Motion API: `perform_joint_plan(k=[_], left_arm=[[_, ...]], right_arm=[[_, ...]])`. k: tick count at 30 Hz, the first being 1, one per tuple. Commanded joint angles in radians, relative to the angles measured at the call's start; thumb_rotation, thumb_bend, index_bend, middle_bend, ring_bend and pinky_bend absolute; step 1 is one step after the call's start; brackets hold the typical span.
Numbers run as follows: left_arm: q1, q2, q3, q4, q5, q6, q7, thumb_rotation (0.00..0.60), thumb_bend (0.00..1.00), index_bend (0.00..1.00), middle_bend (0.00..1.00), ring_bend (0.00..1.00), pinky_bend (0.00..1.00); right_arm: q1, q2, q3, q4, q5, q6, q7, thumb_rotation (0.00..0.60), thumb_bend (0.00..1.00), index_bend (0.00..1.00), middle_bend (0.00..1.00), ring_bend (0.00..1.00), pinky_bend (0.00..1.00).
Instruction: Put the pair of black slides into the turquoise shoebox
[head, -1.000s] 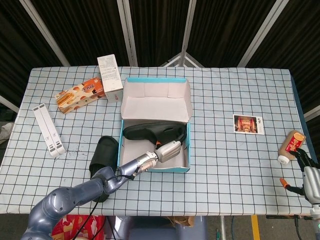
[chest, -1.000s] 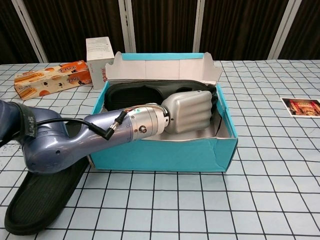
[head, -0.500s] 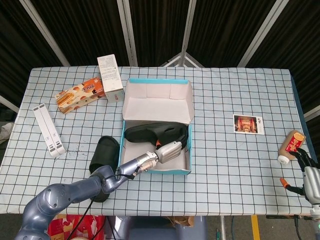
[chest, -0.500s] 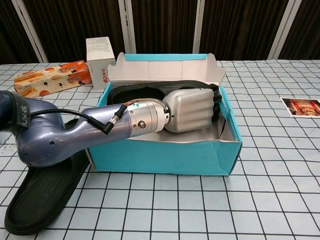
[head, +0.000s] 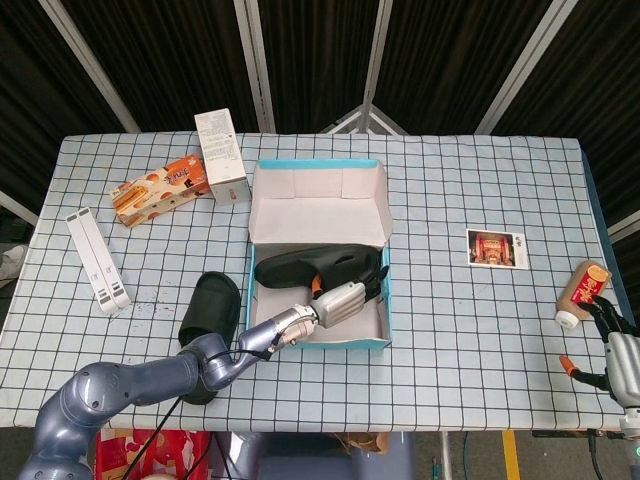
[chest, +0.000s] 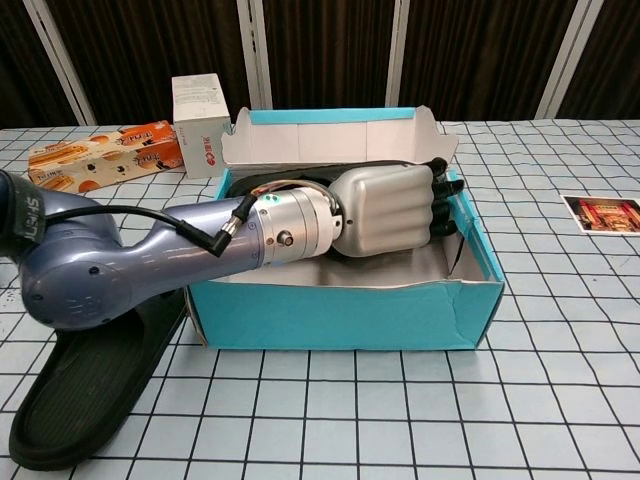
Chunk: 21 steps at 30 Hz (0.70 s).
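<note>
One left hand (chest: 385, 210) inside turquoise shoebox (chest: 340, 310), fingers (chest: 440, 190) opening.

Shoebox (head: 384, 290) mid-frame w/ one slide (head: 315, 266) inside; 2nd slide (head: 208, 312) on table (head: 470, 330) just left; left hand (head: 340, 300) in box.
</note>
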Motion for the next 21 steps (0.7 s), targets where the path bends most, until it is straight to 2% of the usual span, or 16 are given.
perform_joint_plan(k=[1,8,15,21], left_arm=[[0.008,0.04,-0.018,-0.064,-0.03,-0.002,0.051,0.6,0.13,0.0,0.0,0.0,0.15],[0.023,0.113,-0.032,-0.192,-0.088,-0.001,0.153,0.6,0.13,0.0,0.0,0.0,0.15],[0.027,0.156,-0.023,-0.276,-0.117,0.005,0.197,0.6,0.13,0.0,0.01,0.0,0.15],[0.055,0.243,-0.017,-0.427,-0.152,0.049,0.27,0.6,0.13,0.0,0.05,0.0,0.15]], right_arm=[[0.0,0.0,0.0,-0.001,0.0,0.001,0.0,0.6,0.23,0.22,0.13,0.23,0.27],[0.001,0.0,0.0,-0.007,0.001,-0.001,-0.006,0.6,0.23,0.22,0.13,0.23,0.27],[0.002,0.0,0.002,-0.002,0.01,-0.005,-0.005,0.6,0.23,0.22,0.13,0.23,0.27],[0.0,0.001,0.003,0.003,0.011,-0.005,0.003,0.6,0.23,0.22,0.13,0.23,0.27]])
